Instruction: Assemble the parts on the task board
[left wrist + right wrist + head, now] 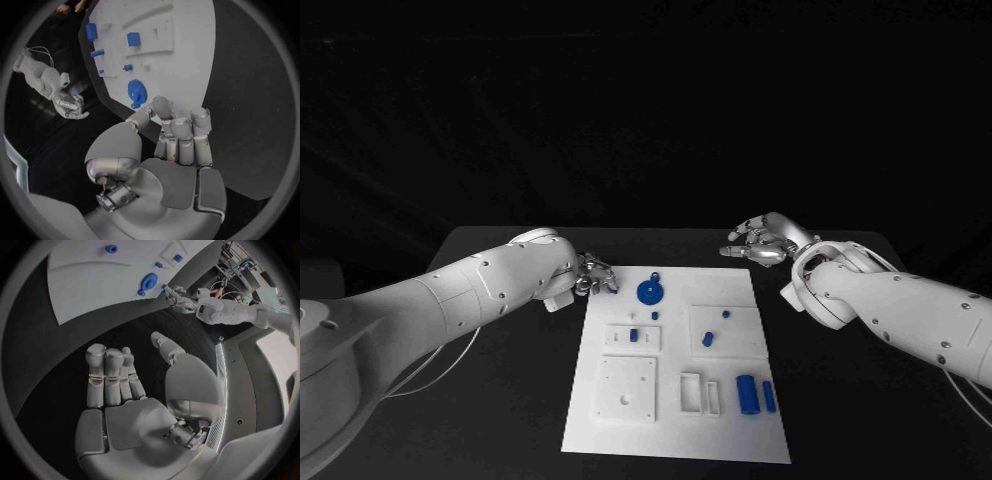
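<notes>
Handling small, light plastic parts on the white board

Lying nearest on the task board (678,440) are two blue cylinders (756,395) at the near right, beside white slotted blocks. They look stiff, light and smooth, likely to roll or slip, so a pinch across the middle of the barrel would suit them. Further back sit smaller blue pegs (708,338), fiddly to grasp and best taken by the sides. At the far end lies the blue gear (651,292), thin and flat, probably easiest lifted by its toothed rim. The left hand (593,275) hovers at the board's far left corner, just beside the gear, fingers (181,132) curled together and holding a small blue peg. The right hand (764,243) hangs over the dark worktop (516,400) beyond the far right corner, fingers loosely bent, empty.
</notes>
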Tool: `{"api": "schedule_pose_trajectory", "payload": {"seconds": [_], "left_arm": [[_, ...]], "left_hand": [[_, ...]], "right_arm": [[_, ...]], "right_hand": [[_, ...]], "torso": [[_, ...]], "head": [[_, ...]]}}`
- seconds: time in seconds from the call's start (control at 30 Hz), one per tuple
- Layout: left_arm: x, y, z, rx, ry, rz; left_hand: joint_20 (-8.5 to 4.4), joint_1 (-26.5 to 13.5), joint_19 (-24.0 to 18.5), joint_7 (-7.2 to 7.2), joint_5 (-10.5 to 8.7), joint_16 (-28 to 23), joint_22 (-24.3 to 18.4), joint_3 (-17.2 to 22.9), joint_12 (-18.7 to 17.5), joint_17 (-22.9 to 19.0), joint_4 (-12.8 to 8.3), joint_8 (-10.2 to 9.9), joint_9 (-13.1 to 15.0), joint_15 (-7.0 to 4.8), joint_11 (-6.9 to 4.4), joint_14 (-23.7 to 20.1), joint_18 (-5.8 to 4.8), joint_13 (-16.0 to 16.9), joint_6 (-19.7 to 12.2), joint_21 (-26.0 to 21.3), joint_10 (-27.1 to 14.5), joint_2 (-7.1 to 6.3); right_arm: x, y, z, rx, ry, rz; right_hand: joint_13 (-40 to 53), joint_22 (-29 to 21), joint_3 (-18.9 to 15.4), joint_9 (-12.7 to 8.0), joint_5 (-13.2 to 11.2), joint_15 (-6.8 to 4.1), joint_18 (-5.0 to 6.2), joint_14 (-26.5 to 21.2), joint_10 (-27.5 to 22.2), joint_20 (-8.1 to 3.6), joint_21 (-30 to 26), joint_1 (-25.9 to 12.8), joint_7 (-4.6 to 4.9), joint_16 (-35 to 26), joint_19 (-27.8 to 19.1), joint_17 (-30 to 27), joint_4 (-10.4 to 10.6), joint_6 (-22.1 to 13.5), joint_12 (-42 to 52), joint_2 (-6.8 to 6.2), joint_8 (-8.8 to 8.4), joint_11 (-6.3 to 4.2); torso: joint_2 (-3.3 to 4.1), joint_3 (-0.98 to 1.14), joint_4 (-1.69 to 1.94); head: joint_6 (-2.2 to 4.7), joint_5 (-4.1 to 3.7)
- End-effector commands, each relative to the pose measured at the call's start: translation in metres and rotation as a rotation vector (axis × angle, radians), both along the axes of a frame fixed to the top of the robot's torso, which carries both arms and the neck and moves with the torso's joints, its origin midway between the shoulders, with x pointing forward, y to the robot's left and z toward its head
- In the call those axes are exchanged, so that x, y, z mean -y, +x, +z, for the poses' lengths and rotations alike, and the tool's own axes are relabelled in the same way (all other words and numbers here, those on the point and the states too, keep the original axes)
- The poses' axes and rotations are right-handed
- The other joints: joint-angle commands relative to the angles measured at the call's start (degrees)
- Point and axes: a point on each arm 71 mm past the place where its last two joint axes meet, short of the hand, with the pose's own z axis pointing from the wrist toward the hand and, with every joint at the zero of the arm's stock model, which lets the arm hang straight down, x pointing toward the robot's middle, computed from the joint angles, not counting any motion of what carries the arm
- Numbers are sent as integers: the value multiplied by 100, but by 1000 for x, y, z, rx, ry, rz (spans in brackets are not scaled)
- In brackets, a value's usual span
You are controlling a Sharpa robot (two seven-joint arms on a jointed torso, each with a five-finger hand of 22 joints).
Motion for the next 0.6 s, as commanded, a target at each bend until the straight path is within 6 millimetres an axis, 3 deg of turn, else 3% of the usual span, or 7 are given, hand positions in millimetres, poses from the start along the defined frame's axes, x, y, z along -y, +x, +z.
{"api": "schedule_pose_trajectory", "payload": {"seconds": [0.03, 0.27, 0.43, 0.6], "left_arm": [[4, -7, 5, 21, -54, 16], [4, -23, 9, 43, -82, -5], [3, -39, 12, 53, -101, -24], [3, -51, 14, 65, -112, -39]], "left_hand": [[-493, -51, 42, -134, 70, 22, -7, -10, -7, 10, -15, 46, 0, -47, 3, 30, 102, -10, 239, 11, 60, 19], [-504, -79, 64, -148, 190, 22, -13, -2, -18, 13, -21, 65, -16, -59, -11, 58, 102, -17, 289, 12, 96, -7], [-511, -98, 87, -160, 299, 22, -15, 1, -29, 16, -26, 89, -24, -67, -21, 86, 101, -23, 347, 19, 121, -43], [-521, -121, 114, -190, 334, 40, -17, -5, -17, 28, -14, 135, -23, -92, -49, 125, 101, -17, 445, 27, 157, -83]], "right_arm": [[0, 0, -1, -6, -5, 12], [3, 2, -1, -6, -10, 6], [6, 3, -2, -6, -14, -1], [6, 3, -2, -6, -16, -2]], "right_hand": [[-6, 7, -27, -9, 34, 8, 570, 37, -25, -26, -38, -58, 31, -5, 6, -3, -7, -1, 29, -17, 26, -26], [-7, 8, -27, -10, 39, 8, 570, 37, -25, -27, -38, -56, 31, -6, 6, -3, -9, -1, 30, -17, 26, -26], [-9, 10, -26, -10, 52, 8, 570, 37, -26, -28, -40, -52, 31, -6, 6, -3, -11, -2, 31, -15, 25, -26], [-11, 11, -26, -10, 63, 8, 570, 36, -27, -29, -42, -51, 31, -7, 6, -3, -12, -2, 32, -15, 26, -26]], "torso": [[-9, 4, 16], [-47, -8, 71], [-73, -12, 90], [-54, -16, 85]], "head": [[17, 10], [24, -18], [21, -24], [41, -7]]}}
